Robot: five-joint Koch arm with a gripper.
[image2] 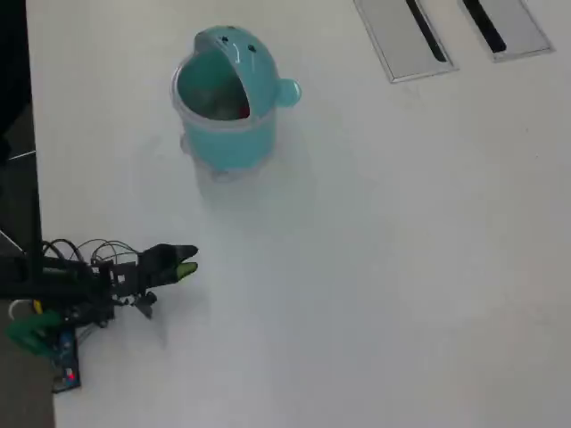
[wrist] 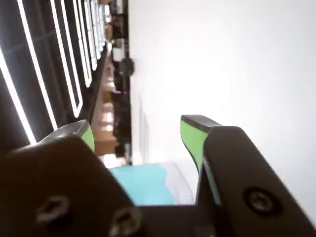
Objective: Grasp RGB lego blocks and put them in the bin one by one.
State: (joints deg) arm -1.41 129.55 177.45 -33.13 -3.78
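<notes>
The teal bin [image2: 234,94] stands upright, something red [image2: 241,111] visible inside.

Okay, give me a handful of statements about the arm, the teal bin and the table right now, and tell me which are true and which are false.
1. The bin stands upright on the white table. True.
2. The gripper hangs directly above the bin's opening. False: in the overhead view it sits near the table's left edge, well apart from the bin.
3. Something red shows inside the bin. True: a red patch is visible through the opening, too small to identify.
4. A blue block lies on the table beside the bin. False: no loose block shows on the table.
5. The gripper is clamped on a red block. False: the wrist view shows its green-padded jaws apart with nothing between them.
</notes>
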